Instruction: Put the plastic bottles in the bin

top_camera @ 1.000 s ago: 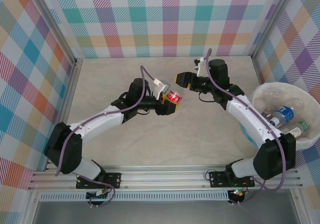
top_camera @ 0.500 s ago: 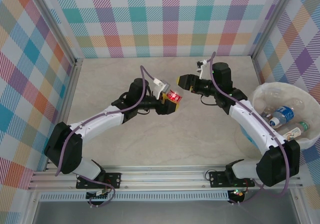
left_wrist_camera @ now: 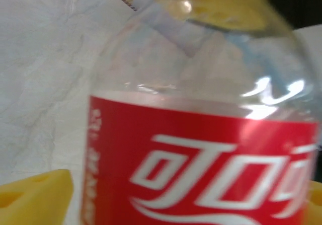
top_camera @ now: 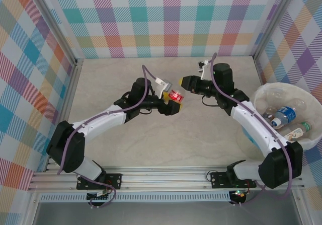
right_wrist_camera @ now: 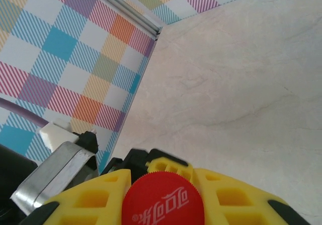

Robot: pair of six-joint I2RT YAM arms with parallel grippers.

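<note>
R gripper (top_camera: 184, 83) has moved in & clamped onto red cap (right_wrist_camera: 163, 201) of red-label bottle (top_camera: 175, 96) | L gripper (top_camera: 170, 103) jaws have spread, fingers (left_wrist_camera: 35, 197) off bottle sides | bottle over worktop (top_camera: 151, 139) centre, toward far edge | bin (top_camera: 261, 95) at right edge, other bottles (top_camera: 285, 115) inside

The right gripper (top_camera: 185, 83) now sits closer to the left gripper (top_camera: 170, 103) than a second ago; its yellow fingers (right_wrist_camera: 100, 195), then half spread, now pinch the red cap (right_wrist_camera: 163, 203) of the red-labelled cola bottle (top_camera: 175, 96); the left gripper's jaws, earlier clamped on that bottle, now stand wide, one finger (left_wrist_camera: 35, 197) clear of the label.
</note>
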